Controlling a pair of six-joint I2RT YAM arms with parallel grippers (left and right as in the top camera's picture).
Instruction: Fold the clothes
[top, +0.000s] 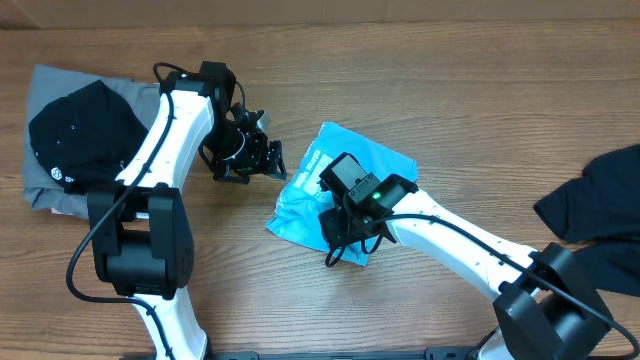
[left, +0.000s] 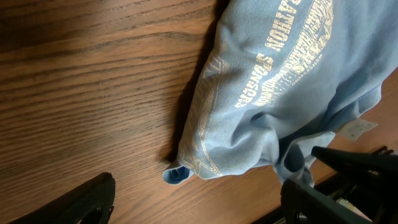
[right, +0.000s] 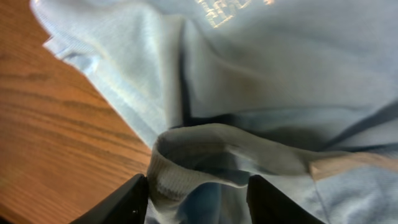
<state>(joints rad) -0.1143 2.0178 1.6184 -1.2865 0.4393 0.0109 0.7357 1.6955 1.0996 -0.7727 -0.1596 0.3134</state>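
Observation:
The light-blue T-shirt (top: 345, 175) lies bunched in the middle of the table, with printed lettering showing. In the left wrist view the T-shirt (left: 280, 81) fills the upper right. My left gripper (top: 252, 160) is open and empty just left of the shirt; in its own view the left gripper (left: 199, 211) has bare wood between its fingers and the shirt's edge close ahead. My right gripper (top: 345, 235) is low over the shirt's near part. It is open, and its fingers (right: 199, 202) stand either side of the ribbed collar (right: 180, 165).
A black garment (top: 85, 125) lies on a folded grey one (top: 65, 195) at the far left. Another black garment (top: 600, 200) lies at the right edge. The wooden table (top: 470, 110) shows between these.

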